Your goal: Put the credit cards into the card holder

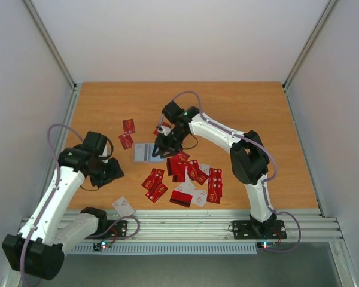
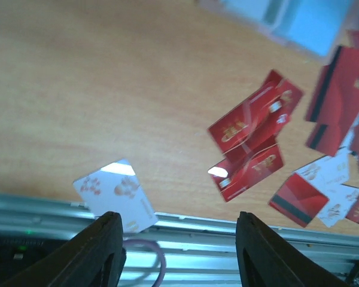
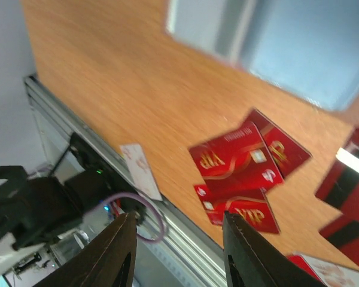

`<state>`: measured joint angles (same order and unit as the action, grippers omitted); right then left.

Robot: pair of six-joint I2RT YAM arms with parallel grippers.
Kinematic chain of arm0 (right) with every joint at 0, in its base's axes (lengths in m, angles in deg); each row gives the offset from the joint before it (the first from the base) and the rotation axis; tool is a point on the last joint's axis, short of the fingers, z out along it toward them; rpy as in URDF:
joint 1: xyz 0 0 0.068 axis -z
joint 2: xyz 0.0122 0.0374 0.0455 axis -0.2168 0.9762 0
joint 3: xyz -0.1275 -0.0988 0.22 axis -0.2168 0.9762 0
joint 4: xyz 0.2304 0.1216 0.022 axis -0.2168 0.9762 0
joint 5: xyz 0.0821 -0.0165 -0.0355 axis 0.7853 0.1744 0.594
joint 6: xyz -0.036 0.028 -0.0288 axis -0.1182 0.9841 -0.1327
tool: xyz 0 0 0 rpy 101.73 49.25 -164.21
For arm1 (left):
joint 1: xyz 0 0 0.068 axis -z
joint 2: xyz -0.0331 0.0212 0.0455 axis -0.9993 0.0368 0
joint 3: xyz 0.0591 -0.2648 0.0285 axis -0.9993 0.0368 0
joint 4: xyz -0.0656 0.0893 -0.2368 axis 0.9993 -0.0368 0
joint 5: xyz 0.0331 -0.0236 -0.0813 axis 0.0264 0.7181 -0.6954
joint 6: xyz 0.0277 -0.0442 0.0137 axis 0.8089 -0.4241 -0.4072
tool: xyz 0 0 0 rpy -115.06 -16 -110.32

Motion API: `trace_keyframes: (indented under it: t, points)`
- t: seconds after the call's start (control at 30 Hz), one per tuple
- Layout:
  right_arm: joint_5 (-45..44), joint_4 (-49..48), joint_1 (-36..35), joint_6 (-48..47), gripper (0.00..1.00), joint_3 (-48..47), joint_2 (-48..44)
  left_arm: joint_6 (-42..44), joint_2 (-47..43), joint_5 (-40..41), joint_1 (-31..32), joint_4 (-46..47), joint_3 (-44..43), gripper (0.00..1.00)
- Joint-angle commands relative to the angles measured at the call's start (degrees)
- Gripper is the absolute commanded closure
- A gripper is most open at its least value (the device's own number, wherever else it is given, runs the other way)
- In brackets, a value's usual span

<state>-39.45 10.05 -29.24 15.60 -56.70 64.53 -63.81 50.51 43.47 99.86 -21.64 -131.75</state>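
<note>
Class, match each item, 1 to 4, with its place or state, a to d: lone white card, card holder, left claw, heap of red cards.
Items:
1 lone white card
2 card holder
3 left claw
4 heap of red cards

Descriptions:
a open, holding nothing
b spread out to the right of the holder
c at the near edge of the table
d just left of the right claw

Pairs: 1-c, 2-d, 3-a, 4-b.
</note>
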Motion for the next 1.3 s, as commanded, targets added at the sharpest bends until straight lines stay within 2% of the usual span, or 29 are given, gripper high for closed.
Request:
trace_keyframes:
  t: [0.0,0.23,0.33,0.43,0.6,0.93,1.27]
  points:
    - [-1.85,-3.97,-1.21,-0.77,0.59,9.37,-4.37,-11.22,-4.56,2.13,0.30,-4.98,6.96,0.44]
    - [-3.00,-4.32,-1.17,-1.64,0.60,16.06,-7.77,-24.37,-10.19,3.21,4.59,-1.73,16.16,0.34]
    - [-3.35,-4.33,-1.22,-2.61,0.60,17.68,-8.76,-28.23,-10.55,5.57,7.11,-1.09,18.22,0.29]
    - [-3.20,-3.90,-1.15,-4.25,0.60,18.50,-9.10,-32.01,-10.10,6.95,8.99,0.33,20.56,0.20]
    - [-2.84,-2.19,-0.92,-6.32,0.60,17.97,-8.85,-37.05,-10.14,7.52,11.09,2.19,23.63,0.12]
    - [-1.13,-1.70,0.41,-8.44,0.60,18.02,-7.78,-43.99,-5.75,9.33,15.94,2.57,26.60,0.14]
    - [0.18,-3.12,3.33,-9.41,0.60,21.34,-9.17,-48.53,-0.89,6.65,19.35,10.90,30.89,0.18]
